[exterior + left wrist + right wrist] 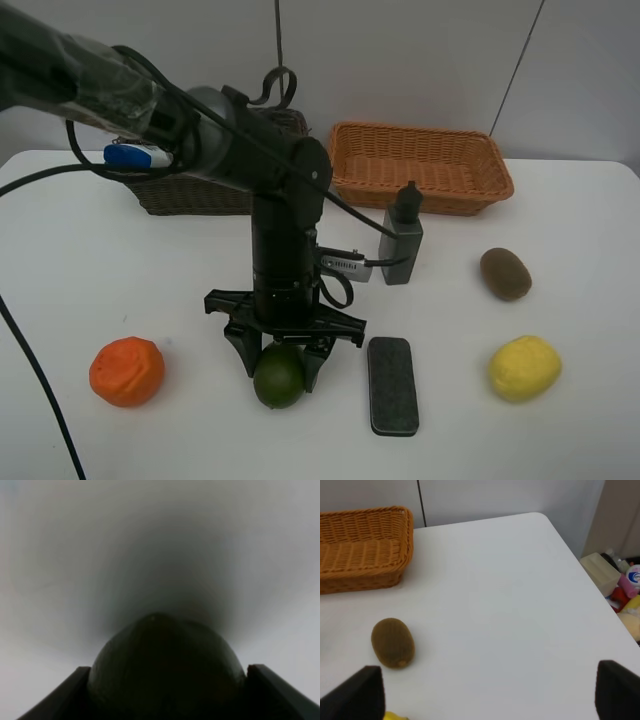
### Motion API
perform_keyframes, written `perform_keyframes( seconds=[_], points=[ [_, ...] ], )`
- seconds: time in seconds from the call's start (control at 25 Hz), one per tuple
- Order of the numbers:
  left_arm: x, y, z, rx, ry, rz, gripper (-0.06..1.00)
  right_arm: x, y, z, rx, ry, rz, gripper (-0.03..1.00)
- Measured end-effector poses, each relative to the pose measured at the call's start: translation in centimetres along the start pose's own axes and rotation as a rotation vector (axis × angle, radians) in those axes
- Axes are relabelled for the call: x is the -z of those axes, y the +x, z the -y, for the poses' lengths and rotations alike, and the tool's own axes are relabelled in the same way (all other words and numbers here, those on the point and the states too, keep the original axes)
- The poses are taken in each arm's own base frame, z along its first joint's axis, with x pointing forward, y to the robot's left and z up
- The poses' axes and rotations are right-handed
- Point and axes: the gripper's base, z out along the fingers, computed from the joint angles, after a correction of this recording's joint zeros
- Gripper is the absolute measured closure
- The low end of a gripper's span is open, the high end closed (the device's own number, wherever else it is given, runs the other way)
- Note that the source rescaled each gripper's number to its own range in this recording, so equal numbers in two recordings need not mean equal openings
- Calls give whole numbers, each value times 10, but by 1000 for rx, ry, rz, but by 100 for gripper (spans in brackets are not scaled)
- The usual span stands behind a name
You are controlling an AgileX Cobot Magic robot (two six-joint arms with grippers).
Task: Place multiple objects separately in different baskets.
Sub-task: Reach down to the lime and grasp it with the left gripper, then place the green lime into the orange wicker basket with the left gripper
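**Left Claw Closed on Avocado – Right Claw Open and Unloaded**

**Left arm.** The left claw (pixel 280 360) points straight down at the front centre of the table (pixel 60 280). Its two fingers stand on either side of the green avocado (pixel 278 382). In the left wrist view the avocado (pixel 165 670) fills the whole gap and touches both fingers (pixel 75 692). The claw is therefore gripping the avocado, which sits at table level.

**Right arm.** The right claw (pixel 485 692) is visible only in its own wrist view. Its fingers stand wide apart with nothing between them – bare table lies below.

**Objects on the table.**
- Orange (pixel 127 371): front left, well apart from the avocado.
- Dark flat eraser block (pixel 392 385): lying flat, just right of the avocado.
- Yellow lemon (pixel 523 368): front right.
- Brown kiwi (pixel 505 273): behind the lemon, near the front of the light basket.
- Dark grey bottle (pixel 402 240): upright, between the left arm and the light basket.

**Baskets.** The light orange-tan basket (pixel 420 192) stands at the rear right and shows nothing inside. The dark brown basket (pixel 190 196) stands at the rear left, largely behind the arm. The white blue-capped bottle (pixel 135 156) lies in it.
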Motion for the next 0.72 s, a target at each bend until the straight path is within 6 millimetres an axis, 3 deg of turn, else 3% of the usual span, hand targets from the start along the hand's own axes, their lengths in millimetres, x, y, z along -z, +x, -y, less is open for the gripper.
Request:
perform_keyframes(
  seconds=[0.12,0.32,0.48,0.56,0.72],
  points=[
    [23,-4,6,-54,-12,27,32,0,0,0,0,0,0,-3],
    [111,-22,20,-162,66,286,32,0,0,0,0,0,0,-3],
    [177,-52,9,-164,150,516,32,0,0,0,0,0,0,-3],
    [199,-73,-3,-134,181,615,32,0,0,0,0,0,0,-3],
    [203,-129,-21,-102,225,809,32,0,0,0,0,0,0,-3]
  ],
)
